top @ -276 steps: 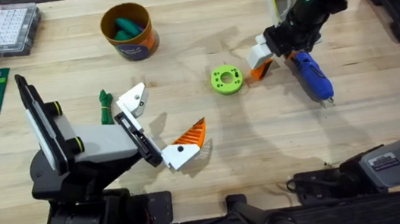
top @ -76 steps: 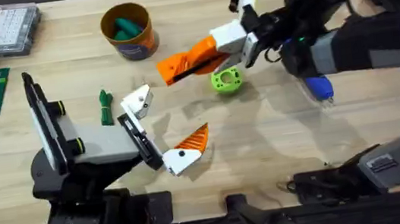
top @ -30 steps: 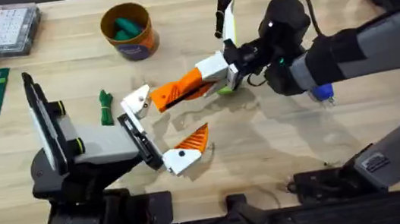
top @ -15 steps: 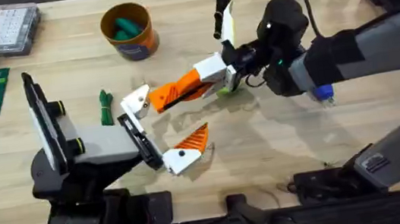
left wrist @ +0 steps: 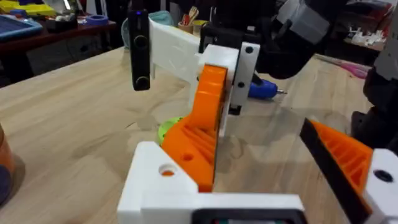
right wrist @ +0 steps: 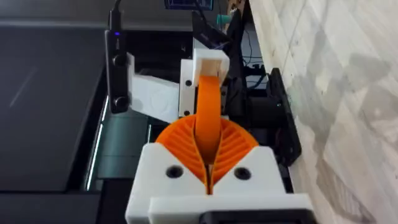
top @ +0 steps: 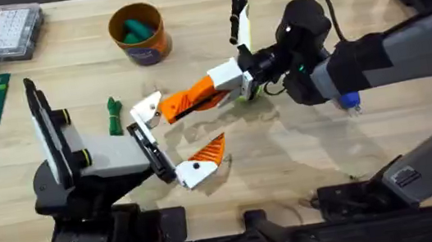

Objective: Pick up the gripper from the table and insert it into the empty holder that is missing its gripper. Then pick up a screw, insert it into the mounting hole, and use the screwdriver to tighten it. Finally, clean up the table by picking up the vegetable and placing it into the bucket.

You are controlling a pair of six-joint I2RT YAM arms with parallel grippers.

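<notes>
Over the last few seconds the right arm's gripper (top: 245, 74) has carried the loose orange ribbed wedge-shaped finger from above the lime-green plastic disc across to the small white angular plastic holder (top: 147, 109) on the left arm's gripper (top: 170, 140); in the last half second it has barely moved, its wide base end now touching the holder or just beside it. That puts the task at the insertion itself, which looks begun but not seated; the screw, the tightening and the clean-up are still ahead. The right jaws are clamped on the loose finger itself, as the right wrist view shows (right wrist: 209, 118). The left jaws stand apart, one bearing the holder, the other its own orange finger (top: 207, 148). Beyond the holder, away from the right arm, the small dark green knobbly toy vegetable (top: 114, 114) lies on the wooden table (top: 286, 154); the round yellow-orange bucket (top: 139, 33) stands farther back. Its dark blue label band carries no legible writing, and no brand can be read anywhere.
</notes>
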